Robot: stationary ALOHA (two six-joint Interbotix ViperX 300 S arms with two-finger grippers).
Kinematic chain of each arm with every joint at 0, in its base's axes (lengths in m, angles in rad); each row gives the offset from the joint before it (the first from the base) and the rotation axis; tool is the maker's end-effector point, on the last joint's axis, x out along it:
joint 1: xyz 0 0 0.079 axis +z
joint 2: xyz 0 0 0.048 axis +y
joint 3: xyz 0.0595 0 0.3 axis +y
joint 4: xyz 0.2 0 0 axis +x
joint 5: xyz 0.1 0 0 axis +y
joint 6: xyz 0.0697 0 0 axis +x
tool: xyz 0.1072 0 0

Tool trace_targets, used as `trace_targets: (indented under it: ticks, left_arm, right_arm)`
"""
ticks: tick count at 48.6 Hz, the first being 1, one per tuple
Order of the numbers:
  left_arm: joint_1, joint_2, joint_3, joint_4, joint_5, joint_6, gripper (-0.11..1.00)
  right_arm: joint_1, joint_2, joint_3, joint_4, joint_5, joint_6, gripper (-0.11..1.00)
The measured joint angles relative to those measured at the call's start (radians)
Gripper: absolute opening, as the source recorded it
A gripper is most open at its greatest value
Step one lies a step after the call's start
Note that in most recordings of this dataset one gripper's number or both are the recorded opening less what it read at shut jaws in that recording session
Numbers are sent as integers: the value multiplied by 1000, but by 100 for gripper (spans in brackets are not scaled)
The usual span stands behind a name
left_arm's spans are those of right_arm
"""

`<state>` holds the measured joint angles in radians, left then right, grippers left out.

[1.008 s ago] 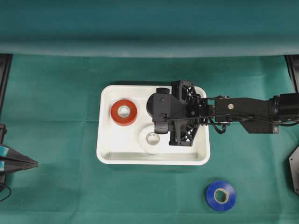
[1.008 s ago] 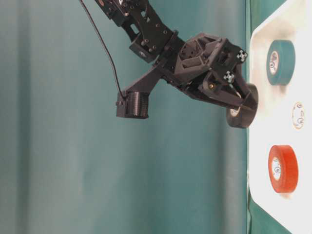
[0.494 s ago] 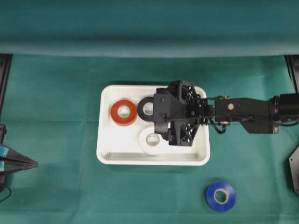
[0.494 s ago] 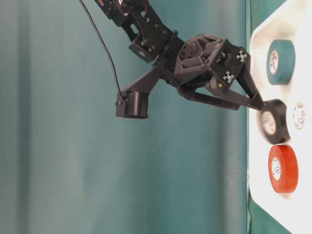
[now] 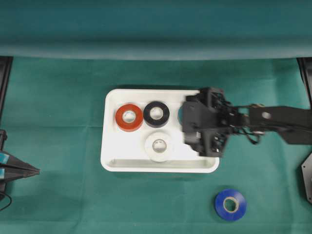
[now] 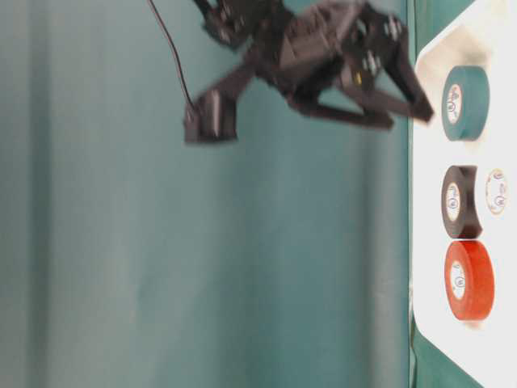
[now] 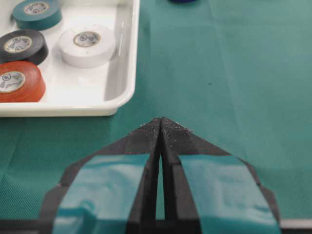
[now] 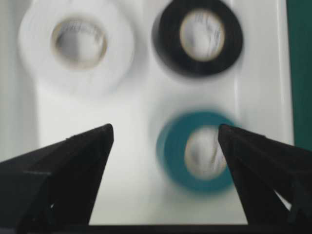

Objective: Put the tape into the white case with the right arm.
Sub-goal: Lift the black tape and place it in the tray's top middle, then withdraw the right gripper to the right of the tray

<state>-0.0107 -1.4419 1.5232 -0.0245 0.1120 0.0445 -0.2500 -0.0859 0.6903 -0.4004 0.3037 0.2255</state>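
Overhead view: right gripper [image 5: 187, 127] spread wide and empty above white case [image 5: 111, 161]; black roll [image 5: 156, 113] lies inside, blue roll [image 5: 230, 204] outside; left gripper [image 7: 161, 127] pressed together, idle.

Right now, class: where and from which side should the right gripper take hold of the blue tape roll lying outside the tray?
Come straight down on the blue tape roll. It lies flat on the cloth, hole up, so probably pinch across its outer rim, or one wall through the hole.

Overhead looks straight down; table-level sideways, rotated; both wrist views close, forward. All 4 share white case [image 5: 111, 146].
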Motion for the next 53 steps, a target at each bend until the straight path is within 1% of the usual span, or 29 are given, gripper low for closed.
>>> trace_targets:
  ticks: [11, 16, 27, 39, 45, 53]
  left_arm:
    - [0, 0, 0, 0, 0, 0, 0]
    - [0, -2, 0, 0, 0, 0, 0]
    - [0, 0, 0, 2, 0, 0, 0]
    - [0, -2, 0, 2, 0, 0, 0]
    - [0, -2, 0, 2, 0, 0, 0]
    - [0, 0, 0, 2, 0, 0, 0]
  right_arm:
    - [8, -195, 163, 0, 23, 2, 78]
    - [26, -255, 221, 0, 51, 2, 78]
    - [60, -354, 318, 11, 78, 2, 78]
    - [58, -491, 416, 29, 81, 2, 78]
    - [58, -584, 469, 54, 98, 2, 77]
    - [58, -681, 508, 67, 121, 2, 77]
